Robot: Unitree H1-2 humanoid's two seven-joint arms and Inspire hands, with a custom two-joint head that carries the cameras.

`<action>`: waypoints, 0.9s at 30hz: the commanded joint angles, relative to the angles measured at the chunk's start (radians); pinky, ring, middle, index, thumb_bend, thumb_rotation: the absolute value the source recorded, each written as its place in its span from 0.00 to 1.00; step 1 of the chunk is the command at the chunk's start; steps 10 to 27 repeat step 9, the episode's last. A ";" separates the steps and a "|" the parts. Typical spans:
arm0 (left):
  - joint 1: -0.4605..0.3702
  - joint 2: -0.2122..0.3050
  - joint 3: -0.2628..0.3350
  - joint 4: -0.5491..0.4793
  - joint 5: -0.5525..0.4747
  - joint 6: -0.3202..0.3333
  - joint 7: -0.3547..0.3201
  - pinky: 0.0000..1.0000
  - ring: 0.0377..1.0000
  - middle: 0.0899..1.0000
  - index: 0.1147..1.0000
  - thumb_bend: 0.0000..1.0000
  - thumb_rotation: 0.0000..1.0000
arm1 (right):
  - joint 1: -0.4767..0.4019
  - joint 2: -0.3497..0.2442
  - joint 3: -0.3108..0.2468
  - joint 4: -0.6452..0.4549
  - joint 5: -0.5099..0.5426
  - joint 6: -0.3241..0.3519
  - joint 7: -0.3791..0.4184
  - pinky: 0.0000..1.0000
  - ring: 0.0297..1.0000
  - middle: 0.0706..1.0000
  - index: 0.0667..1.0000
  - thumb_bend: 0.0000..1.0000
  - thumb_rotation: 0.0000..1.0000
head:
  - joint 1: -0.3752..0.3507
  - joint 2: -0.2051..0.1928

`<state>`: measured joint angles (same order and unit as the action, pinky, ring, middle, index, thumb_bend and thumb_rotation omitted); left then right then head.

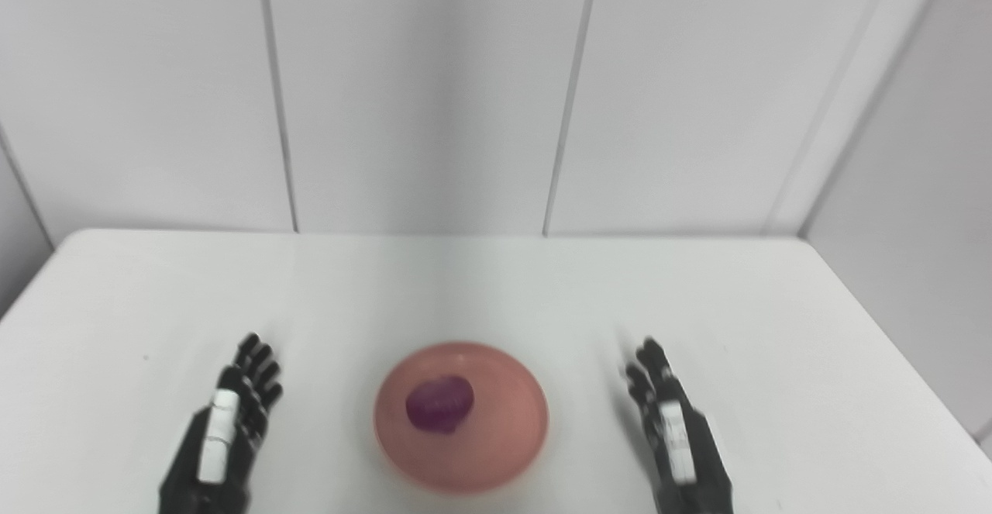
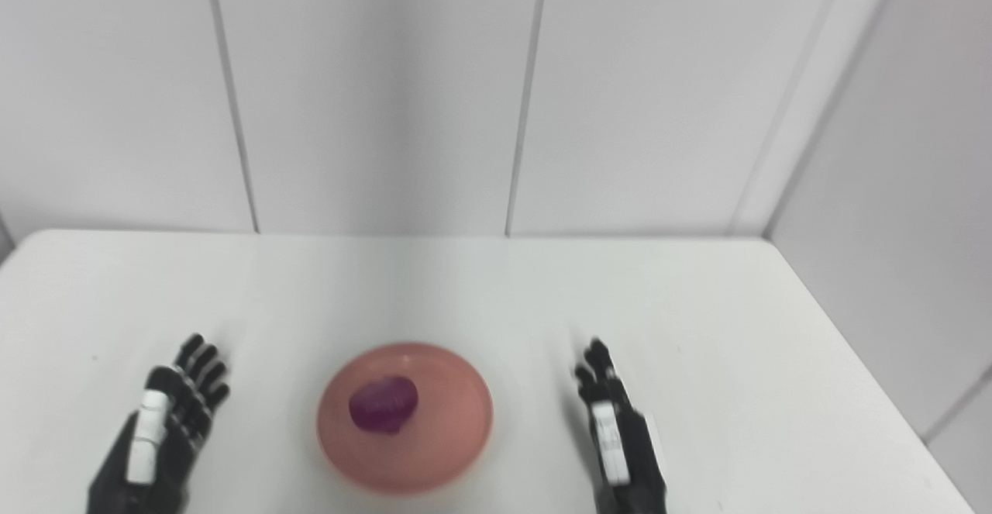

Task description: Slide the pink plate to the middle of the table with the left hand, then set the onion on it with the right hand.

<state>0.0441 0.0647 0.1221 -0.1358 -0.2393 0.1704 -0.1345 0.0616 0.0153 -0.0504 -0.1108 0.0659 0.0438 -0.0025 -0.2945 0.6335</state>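
Looking down from the head cameras, I see the pink plate [image 1: 462, 418] lying between my two hands, to the right of my left hand [image 1: 226, 429] and to the left of my right hand [image 1: 673, 425], apart from both. The onion [image 1: 439, 404] rests inside it, a little toward the left-hand side of the plate's middle, and nothing else is in the plate.

The onion is a deep purple, rounded lump with a slightly uneven outline; the pictures are soft, so I cannot make out its skin in any detail. The plate is round and shallow, a dusty salmon pink with a raised rim and a smooth, matte look.

My left hand holds nothing, its dark fingers extended and slightly apart, pointing away from me over the table [image 1: 496, 289]. My right hand also holds nothing, fingers stretched forward and close alongside one another, turned more on edge. Both hands are black with a white patch on the back. The table is plain white and smooth with rounded far corners, against a wall [image 1: 418, 87] of pale panels.
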 commanded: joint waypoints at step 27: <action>0.037 0.006 -0.025 0.023 0.040 -0.037 0.005 1.00 1.00 1.00 1.00 0.76 0.88 | 0.029 0.005 -0.017 0.042 0.032 0.044 -0.008 0.97 0.94 0.95 0.96 0.87 0.89 | 0.080 0.014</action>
